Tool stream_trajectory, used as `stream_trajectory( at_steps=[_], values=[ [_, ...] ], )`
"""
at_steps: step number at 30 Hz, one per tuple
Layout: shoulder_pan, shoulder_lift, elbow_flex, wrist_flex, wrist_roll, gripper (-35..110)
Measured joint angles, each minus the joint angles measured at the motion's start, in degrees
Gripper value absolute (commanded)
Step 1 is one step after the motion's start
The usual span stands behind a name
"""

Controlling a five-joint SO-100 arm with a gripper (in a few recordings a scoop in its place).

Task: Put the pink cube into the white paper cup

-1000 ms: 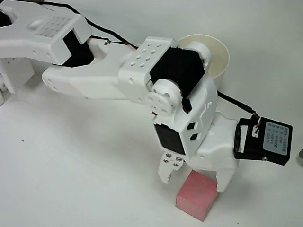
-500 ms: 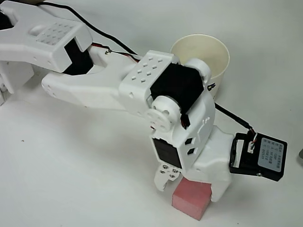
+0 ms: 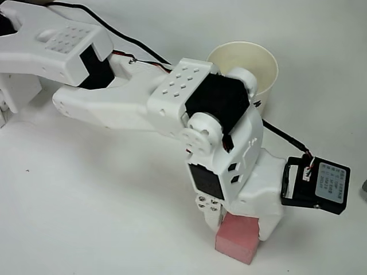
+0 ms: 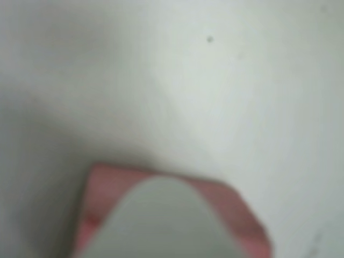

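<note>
The pink cube (image 3: 236,245) rests on the white table near the front edge of the overhead view. My white gripper (image 3: 239,224) has come down over it, one finger against each side, shut on the block. In the blurred wrist view a pale finger (image 4: 161,220) lies across the pink cube (image 4: 102,193). The white paper cup (image 3: 274,67) stands upright at the back, partly hidden behind my wrist; its mouth is open and the inside looks empty.
My white arm (image 3: 114,103) stretches in from the upper left. The black wrist camera (image 3: 315,186) with its cable juts out to the right of the gripper. Bare white tabletop lies left and right of the cube.
The gripper has dropped lower over the cube and its fingers have drawn in against it. The cube shifted slightly to the right.
</note>
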Motion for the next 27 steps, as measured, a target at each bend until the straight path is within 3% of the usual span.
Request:
stream_trajectory(
  at_steps=[13,27],
  values=[
    [-5.27,1.93,2.46,1.49,-0.44,16],
    [-10.37,30.67,28.12,1.58,-0.44,16]
  ],
)
